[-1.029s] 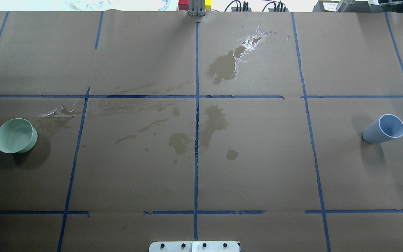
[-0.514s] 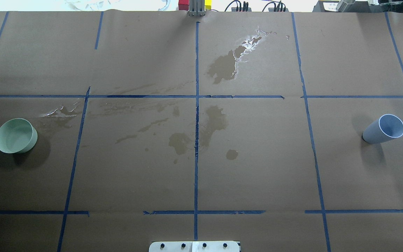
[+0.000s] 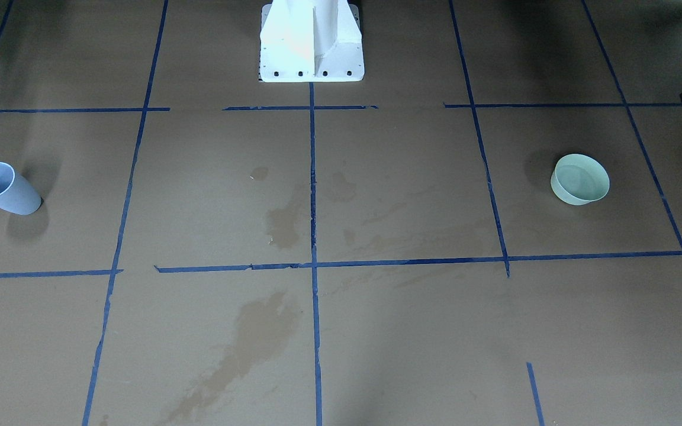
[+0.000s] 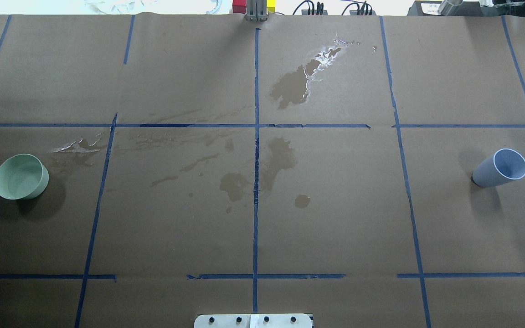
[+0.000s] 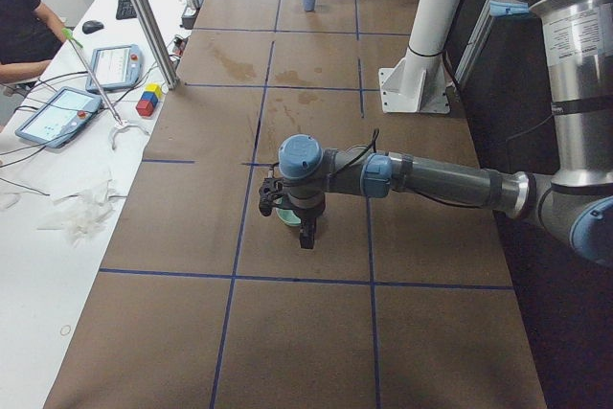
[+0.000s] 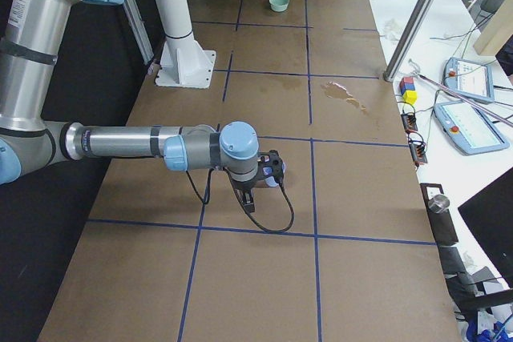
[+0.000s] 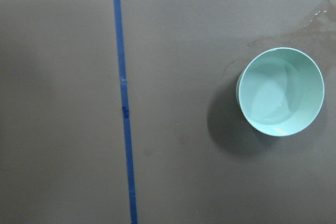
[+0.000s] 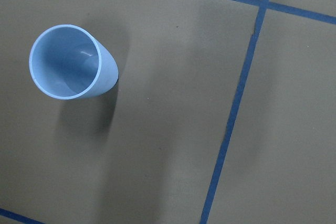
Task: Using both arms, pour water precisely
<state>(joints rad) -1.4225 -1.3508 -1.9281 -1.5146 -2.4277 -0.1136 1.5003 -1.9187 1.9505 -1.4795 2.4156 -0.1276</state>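
**Both arms poised, one vessel apiece**

The left gripper [image 5: 297,210] hangs right above the green bowl [image 4: 43,181], at the robot's left end of the table. The right gripper [image 6: 260,178] hovers over the blue cup [image 8: 106,74] at the far right end. Bowl and cup sit well apart, so each arm has its own vessel and nothing is shared.

From the left wrist camera the bowl lies off to the right of centre. From the right wrist camera the cup sits up and to the left. The cup stands upright, long axis vertical, mouth open to the gripper above.

The water [image 7: 275,95] shows as a faint sheen inside the bowl. The cup looks empty, though I can't be sure from this angle.

Fingers spread or pressed together? Only the side cameras catch them, and they are spread on both.

The count: one bowl, one cup, two arms and several dark wet stains [image 4: 292,86] on the paper.
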